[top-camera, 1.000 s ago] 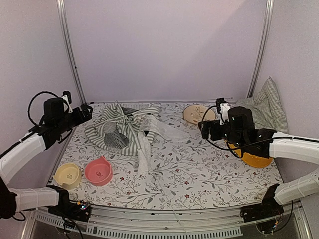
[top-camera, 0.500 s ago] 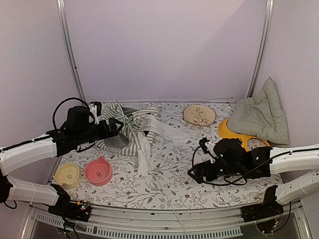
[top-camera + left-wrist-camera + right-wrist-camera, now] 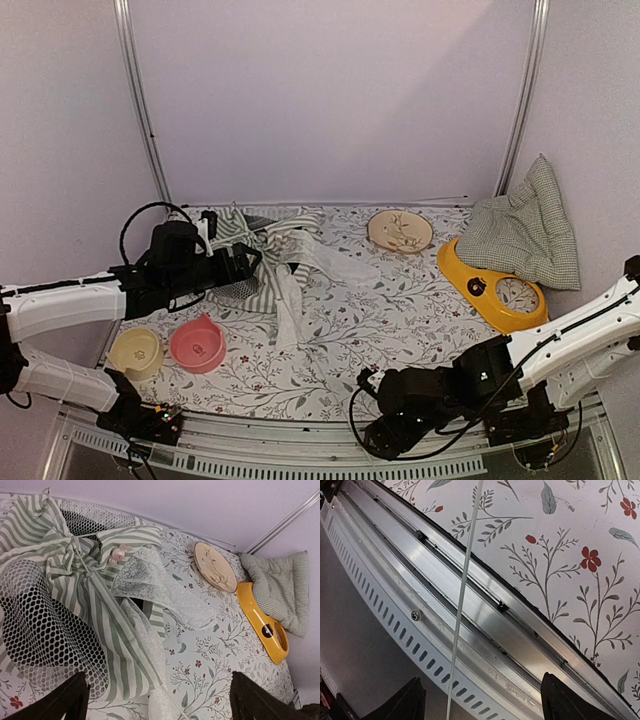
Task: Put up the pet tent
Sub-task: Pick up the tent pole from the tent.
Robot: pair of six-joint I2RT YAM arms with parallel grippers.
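Note:
The pet tent (image 3: 262,252) lies collapsed at the back left, a heap of green-and-white striped fabric (image 3: 107,625) with black mesh (image 3: 42,630) and white lace (image 3: 165,592). My left gripper (image 3: 248,262) hangs just over its near left side, open, with the fabric's edge and nothing gripped between its fingers (image 3: 160,707). A thin white pole (image 3: 465,580) runs from the tent out past the table's front edge. My right gripper (image 3: 368,440) is low at that edge, open, and the pole passes between its fingers (image 3: 482,705) close to the left one, untouched.
A pink bowl (image 3: 197,345) and a pale yellow bowl (image 3: 135,352) sit front left. A round beige plate (image 3: 400,231), an orange feeder (image 3: 495,285) and a checked cushion (image 3: 525,230) stand at the back right. The metal front rail (image 3: 490,610) lies under my right gripper.
My right arm has swung from the right middle of the table down to the front edge, over the pole's end. My left gripper has moved right, up to the tent.

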